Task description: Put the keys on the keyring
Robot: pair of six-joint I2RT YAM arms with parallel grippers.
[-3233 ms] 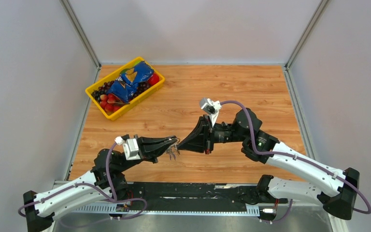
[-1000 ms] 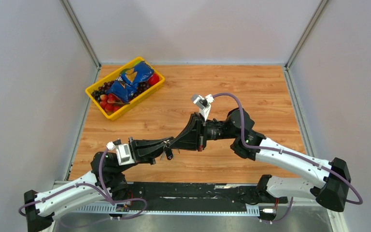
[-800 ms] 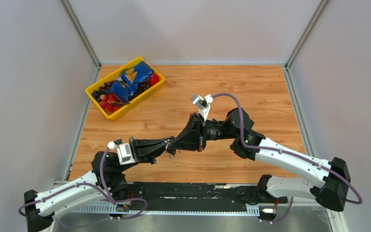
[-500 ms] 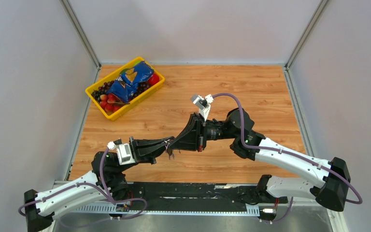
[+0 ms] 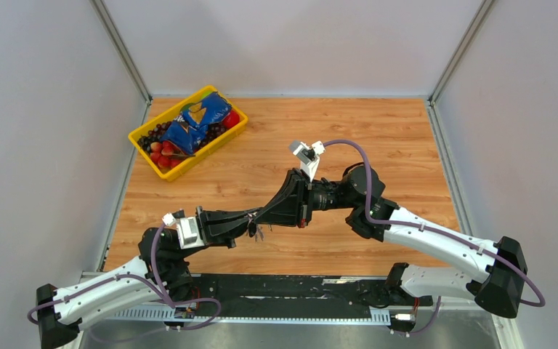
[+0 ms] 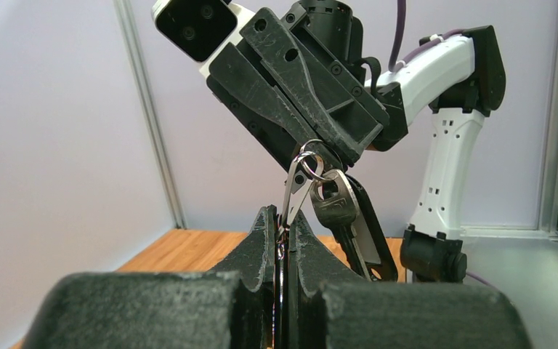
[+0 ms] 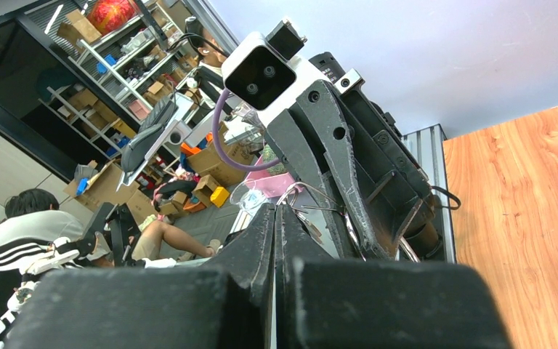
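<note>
Both grippers meet tip to tip above the table's near middle. My left gripper (image 5: 254, 222) is shut on a thin silver key (image 6: 293, 196) that rises from between its pads (image 6: 265, 233) to the keyring (image 6: 308, 164). My right gripper (image 5: 263, 217) is shut, and the thin wire keyring (image 7: 299, 193) sits at its tips. In the left wrist view, a dark silver key (image 6: 336, 211) and a black-headed key (image 6: 369, 236) hang from the ring. The cluster of keys (image 5: 260, 233) dangles below the tips. No blue tag shows.
A yellow basket (image 5: 229, 135) with fruit and a blue bag stands at the table's far left. Grey walls enclose the wooden table (image 5: 378, 138) on three sides. A black rail runs along the near edge between the arm bases.
Over three seconds both grippers rose a little and shifted slightly, their tips staying close together. In the last second the hanging keys swung slightly and the right wrist shifted a little.
</note>
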